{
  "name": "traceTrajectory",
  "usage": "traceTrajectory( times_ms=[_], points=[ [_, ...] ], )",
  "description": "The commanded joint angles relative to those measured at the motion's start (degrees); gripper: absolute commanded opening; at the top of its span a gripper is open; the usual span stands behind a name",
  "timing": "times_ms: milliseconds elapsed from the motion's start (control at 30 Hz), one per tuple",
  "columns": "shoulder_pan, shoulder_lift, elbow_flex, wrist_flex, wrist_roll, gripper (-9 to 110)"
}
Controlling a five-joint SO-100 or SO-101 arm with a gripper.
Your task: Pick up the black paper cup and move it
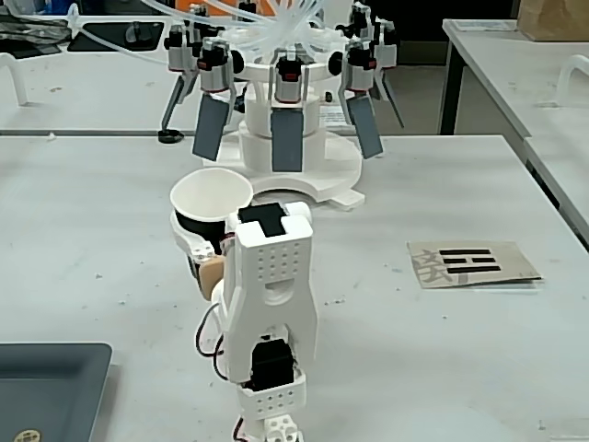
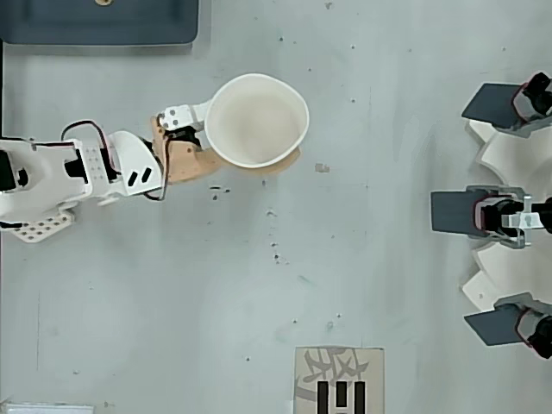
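The black paper cup (image 1: 199, 224) stands upright in front of the arm, its white inside (image 2: 256, 119) facing up. My gripper (image 1: 204, 241) is shut on the cup, just below the rim. In the overhead view the gripper (image 2: 252, 138) comes in from the left, with a white finger (image 2: 185, 118) on the cup's upper-left side and a tan finger (image 2: 278, 164) along its lower side. The arm hides the cup's base in the fixed view, so I cannot tell whether it rests on the table.
A white machine (image 1: 304, 175) with several dark grey paddles (image 2: 455, 211) stands behind the cup. A dark grey tray (image 1: 46, 387) (image 2: 99, 21) lies beside the arm's base. A card with black marks (image 1: 471, 262) (image 2: 339, 379) lies on the table. Another table (image 1: 543, 83) adjoins.
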Motion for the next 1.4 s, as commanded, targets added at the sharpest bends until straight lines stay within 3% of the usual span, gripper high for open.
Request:
traceTrajectory(
  times_ms=[0, 867, 1367],
  points=[
    [0.9, 4.4, 1.2, -1.1, 0.4, 7],
    [7.6, 12.0, 6.5, -0.3, 3.1, 11],
    [16.1, 12.0, 0.4, 9.6, 4.3, 11]
  ],
)
